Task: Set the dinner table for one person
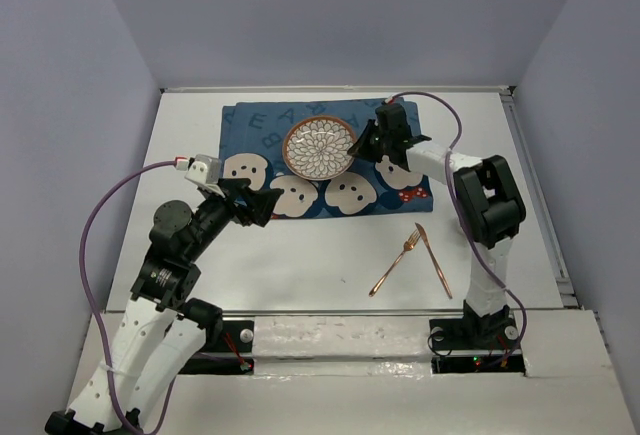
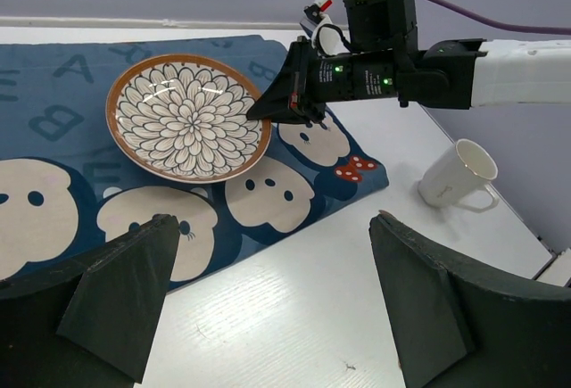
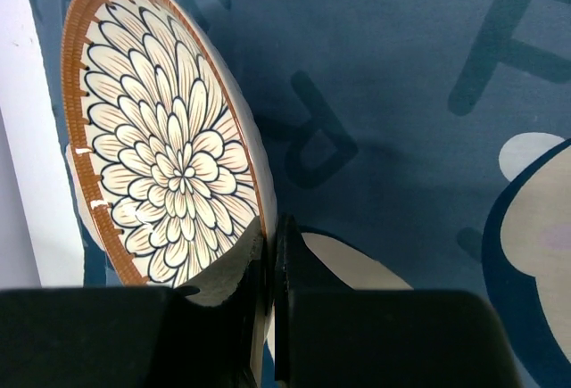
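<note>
A round plate (image 1: 320,147) with a brown rim and a petal pattern is over the dark blue mat (image 1: 260,130) at the back of the white dinner table (image 1: 300,255). My right gripper (image 1: 362,150) is shut on the plate's right rim. In the right wrist view the fingers (image 3: 303,263) pinch the rim of the plate (image 3: 161,138), which is tilted over the mat. My left gripper (image 1: 262,205) is open and empty over the mat's front edge. The left wrist view shows the plate (image 2: 189,119) and the right gripper (image 2: 268,111) ahead of the left gripper (image 2: 272,223).
A copper fork (image 1: 395,265) and knife (image 1: 434,260) lie on the table at the front right. A white mug (image 2: 457,174) stands right of the mat, under the right arm. Grey walls close in the table on three sides.
</note>
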Robot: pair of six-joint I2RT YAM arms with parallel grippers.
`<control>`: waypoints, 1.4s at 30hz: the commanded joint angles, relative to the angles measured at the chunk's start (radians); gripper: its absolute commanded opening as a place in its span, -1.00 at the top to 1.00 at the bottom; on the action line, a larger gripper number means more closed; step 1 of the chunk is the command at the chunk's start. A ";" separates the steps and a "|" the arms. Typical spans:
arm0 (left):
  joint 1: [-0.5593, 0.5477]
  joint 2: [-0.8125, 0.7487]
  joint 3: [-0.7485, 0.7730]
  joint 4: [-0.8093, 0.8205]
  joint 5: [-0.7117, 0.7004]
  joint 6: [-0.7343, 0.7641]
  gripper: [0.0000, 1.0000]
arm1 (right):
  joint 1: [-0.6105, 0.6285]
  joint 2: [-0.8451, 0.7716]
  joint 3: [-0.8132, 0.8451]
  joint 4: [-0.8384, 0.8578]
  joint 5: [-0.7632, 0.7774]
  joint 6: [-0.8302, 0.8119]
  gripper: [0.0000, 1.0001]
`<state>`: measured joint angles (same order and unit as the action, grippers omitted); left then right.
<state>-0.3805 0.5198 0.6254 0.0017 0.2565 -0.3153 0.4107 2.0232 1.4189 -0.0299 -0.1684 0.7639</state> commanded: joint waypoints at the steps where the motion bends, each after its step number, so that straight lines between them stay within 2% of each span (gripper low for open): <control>1: -0.006 0.003 0.043 0.026 -0.005 0.018 -0.98 | -0.012 0.002 0.109 0.180 -0.083 0.055 1.00; 10: -0.003 0.014 0.042 0.021 -0.008 0.018 -0.98 | -0.021 0.058 0.108 0.193 -0.077 0.077 1.00; 11: -0.001 0.014 0.042 0.021 -0.010 0.018 -0.98 | -0.021 0.057 0.086 0.194 -0.069 0.075 0.75; 13: -0.003 0.013 0.042 0.021 -0.008 0.018 -0.98 | -0.021 0.049 0.071 0.189 -0.063 0.068 0.41; 14: -0.003 0.013 0.042 0.021 -0.008 0.018 -0.98 | -0.021 0.043 0.063 0.186 -0.062 0.058 0.06; 17: -0.003 0.011 0.043 0.021 -0.008 0.018 -0.98 | -0.021 -0.012 0.037 0.147 -0.042 0.011 -0.56; 20: -0.001 0.003 0.043 0.020 -0.007 0.018 -0.98 | -0.021 -0.108 0.017 0.079 -0.011 -0.055 -0.82; 24: -0.005 -0.007 0.045 0.015 -0.019 0.016 -0.98 | -0.021 -0.312 -0.087 -0.019 0.089 -0.135 -0.82; 26: -0.015 -0.014 0.043 0.017 -0.019 0.013 -0.98 | -0.021 -0.415 -0.204 -0.067 0.211 -0.155 -0.78; 27: -0.026 -0.021 0.043 0.017 -0.022 0.012 -0.98 | -0.032 -0.573 -0.286 -0.112 0.298 -0.153 -0.76; 28: -0.026 -0.024 0.042 0.017 -0.022 0.012 -0.98 | -0.032 -0.575 -0.287 -0.143 0.341 -0.153 -0.76; 29: -0.037 -0.029 0.042 0.017 -0.023 0.013 -0.98 | -0.044 -0.627 -0.367 -0.172 0.375 -0.138 -0.76; 33: -0.070 -0.049 0.045 0.014 -0.034 0.015 -0.98 | -0.091 -0.929 -0.544 -0.339 0.593 -0.071 -0.66; 37: -0.101 -0.056 0.048 0.008 -0.040 0.018 -0.98 | -0.134 -1.052 -0.601 -0.491 0.791 -0.009 -0.55; 42: -0.132 -0.069 0.050 0.003 -0.053 0.019 -0.98 | -0.156 -1.069 -0.617 -0.573 0.856 0.018 -0.54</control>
<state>-0.4934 0.4698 0.6254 -0.0151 0.2173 -0.3149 0.2710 0.9627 0.8143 -0.4870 0.5251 0.7395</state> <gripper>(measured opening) 0.989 0.773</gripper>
